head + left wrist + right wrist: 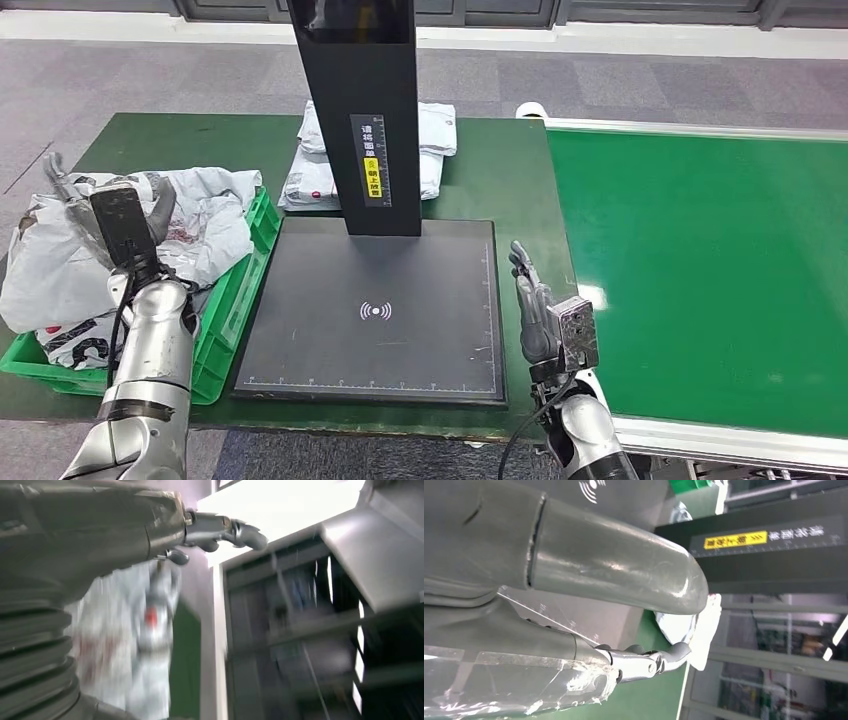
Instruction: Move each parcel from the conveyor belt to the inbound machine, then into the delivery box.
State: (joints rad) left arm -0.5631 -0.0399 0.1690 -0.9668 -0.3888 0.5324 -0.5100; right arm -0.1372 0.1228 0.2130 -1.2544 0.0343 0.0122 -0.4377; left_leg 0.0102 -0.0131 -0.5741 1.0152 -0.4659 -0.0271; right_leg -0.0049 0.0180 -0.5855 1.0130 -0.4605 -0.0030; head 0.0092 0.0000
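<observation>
meanwhile, at the sorting bench, we stand with both hands free of any load. our left hand (75, 190) hangs over the green delivery box (232, 300), fingers spread and gripping nothing, above the heap of grey parcels (205, 225) that fills the crate. our right hand (535, 305) is raised beside the right edge of the inbound machine's scan plate (330, 340), fingers straight and apart, holding nothing. the plate is bare under its black post (365, 110). the visible stretch of the conveyor belt (700, 270) carries no parcel. more bagged parcels (315, 175) lie on the table behind the post, partly hidden by it.

we judge one cycle finished and the next pickup pending. the risks lie ahead: the box looks heaped above its rim, so another bag dropped on top may slide off onto the table. the left hand's fingers, close to the loose plastic, could snag a bag as the arm lifts away and drag it out. the right hand, near the plate's edge, could knock it if it swings straight toward the belt.
</observation>
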